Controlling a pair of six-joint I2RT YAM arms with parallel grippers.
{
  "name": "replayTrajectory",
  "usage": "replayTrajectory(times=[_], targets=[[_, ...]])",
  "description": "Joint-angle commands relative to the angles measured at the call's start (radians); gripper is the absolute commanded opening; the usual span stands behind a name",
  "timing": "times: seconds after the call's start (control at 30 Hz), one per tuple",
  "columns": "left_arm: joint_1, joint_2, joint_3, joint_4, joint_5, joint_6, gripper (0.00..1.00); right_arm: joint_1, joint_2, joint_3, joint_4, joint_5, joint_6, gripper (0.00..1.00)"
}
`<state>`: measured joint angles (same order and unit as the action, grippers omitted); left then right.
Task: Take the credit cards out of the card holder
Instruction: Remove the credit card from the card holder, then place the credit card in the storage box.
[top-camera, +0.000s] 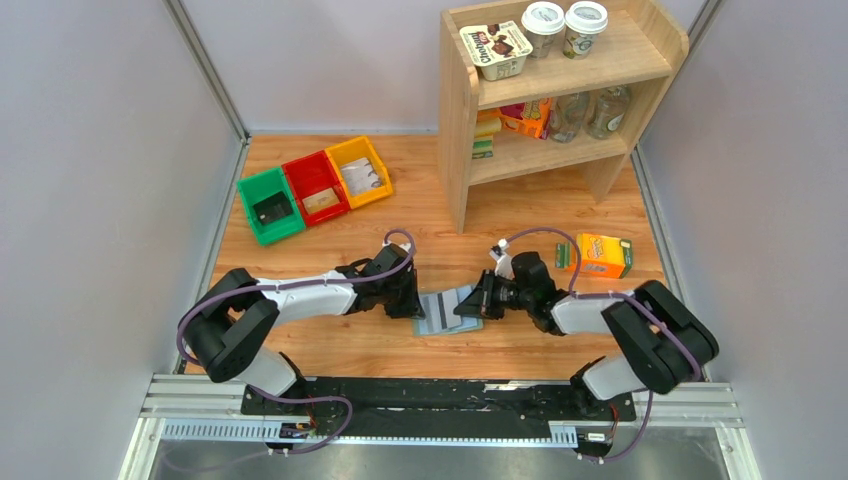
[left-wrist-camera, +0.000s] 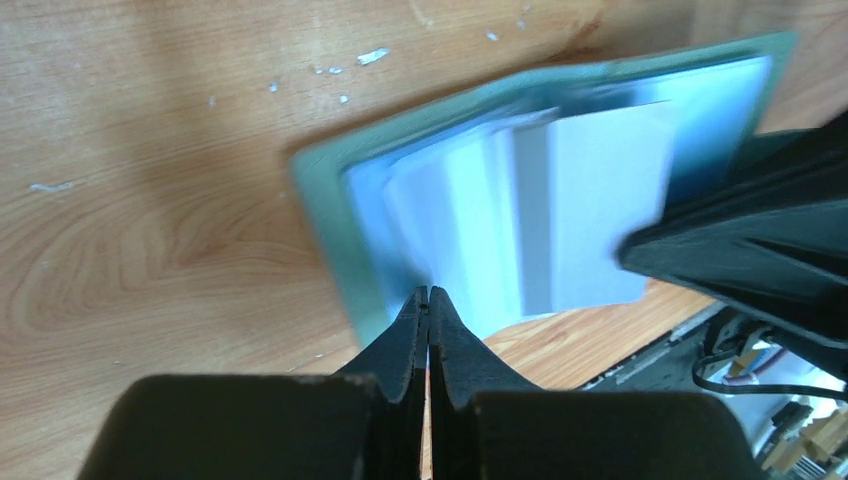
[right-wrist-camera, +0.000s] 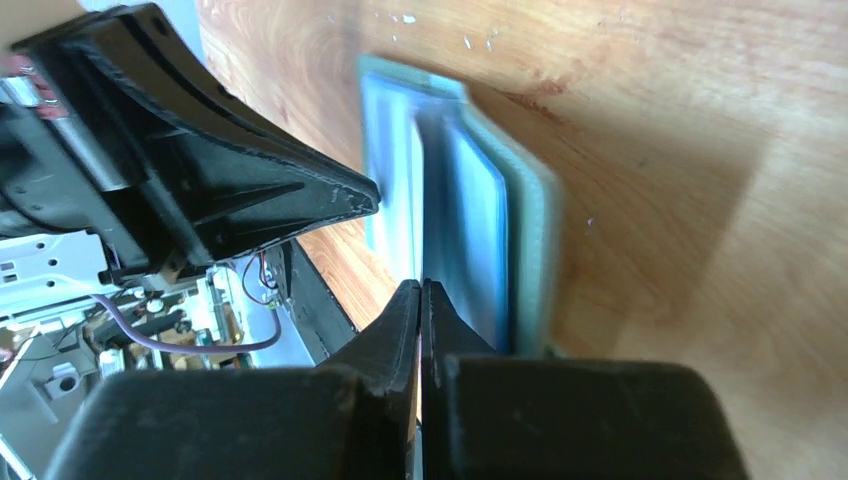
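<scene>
Card holder (top-camera: 440, 312) lay open, panels up, on the table's (top-camera: 380, 350) near middle, long axis roughly 9-to-3 o'clock, left gripper (top-camera: 412, 300) at its 9, right gripper (top-camera: 478, 300) at its 3, both clenched.

At the centre of the top view, the card holder (top-camera: 447, 310) is seen as grey-green at its edges with pale blue inner panels, and the cards (left-wrist-camera: 590, 220) in it are shown in white and light grey stripes. The left tool (left-wrist-camera: 428, 300) and the right tool (right-wrist-camera: 420, 290) are rendered in black, and the desk (top-camera: 380, 350) is marked by a warm orange-brown wood grain. At upper left a green bin (top-camera: 270, 206), a red bin (top-camera: 315, 187) and a yellow bin (top-camera: 360, 170) are found, and at centre right a carton (top-camera: 597, 255) is coloured orange with green ends.
</scene>
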<state>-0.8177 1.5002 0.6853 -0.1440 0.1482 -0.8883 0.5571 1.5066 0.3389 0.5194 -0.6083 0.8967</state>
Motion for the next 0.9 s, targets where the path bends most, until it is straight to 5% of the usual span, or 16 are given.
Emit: replayTrajectory(times=[0.0,0.23,0.43,0.6,0.87], targets=[[-0.003,-0.015,-0.027,-0.031,-0.035,0.002,0.01,-0.026,-0.159,0.008,-0.23,0.082,-0.111,0.0],[-0.003,-0.089,0.036,-0.084,-0.048,0.017,0.06,-0.023,-0.42,0.126,-0.668,0.228,-0.275,0.0],[0.0,-0.292,0.095,-0.183,-0.102,0.008,0.43,0.039,-0.546,0.264,-0.909,0.364,-0.389,0.0],[0.041,-0.438,0.094,-0.242,-0.062,-0.061,0.62,0.281,-0.554,0.415,-1.068,0.705,-0.49,0.0],[0.137,-0.644,0.079,-0.331,0.057,-0.17,0.7,0.696,-0.505,0.531,-1.044,1.243,-0.697,0.0]])
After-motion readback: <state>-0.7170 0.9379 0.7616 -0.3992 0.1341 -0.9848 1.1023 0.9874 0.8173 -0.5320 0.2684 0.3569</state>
